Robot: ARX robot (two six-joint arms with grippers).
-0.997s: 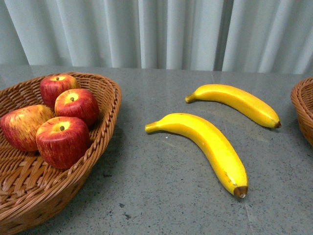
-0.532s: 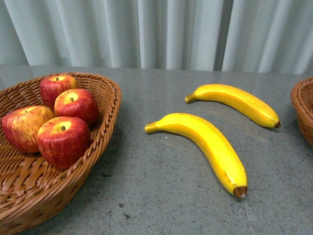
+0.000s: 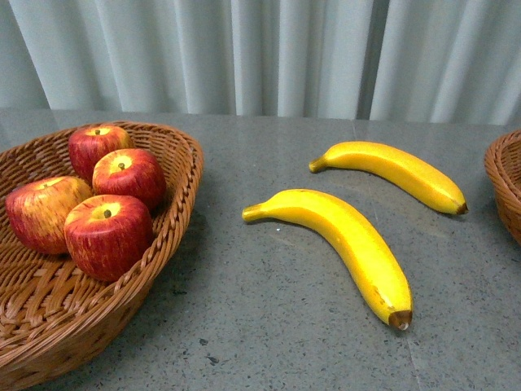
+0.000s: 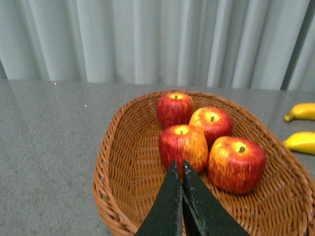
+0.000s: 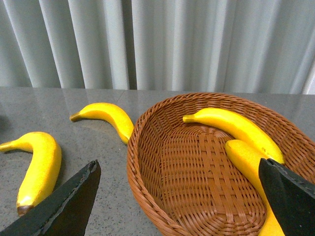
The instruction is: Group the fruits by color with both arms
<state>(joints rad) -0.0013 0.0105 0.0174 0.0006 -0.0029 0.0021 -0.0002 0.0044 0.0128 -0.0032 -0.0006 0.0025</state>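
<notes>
Several red apples (image 3: 107, 235) lie together in the left wicker basket (image 3: 183, 155). My left gripper (image 4: 178, 163) is shut and empty, its tips hovering just before the nearest apple (image 4: 183, 142) over the basket (image 4: 106, 147). Two yellow bananas (image 3: 346, 236) (image 3: 395, 169) rest on the grey table between the baskets. My right gripper (image 5: 178, 167) stands wide open above the right basket (image 5: 135, 162), which holds two more bananas (image 5: 231, 125) (image 5: 251, 162). The right finger hides the end of one of them. Neither arm shows in the front view.
The right basket's rim (image 3: 505, 179) shows at the front view's right edge. A pale pleated curtain (image 3: 269, 57) hangs behind the table's far edge. The table bananas (image 5: 42, 162) (image 5: 106, 114) lie beside the right basket.
The apples in the left basket have shifted slightly to the right. The two bananas on the table have not moved.
</notes>
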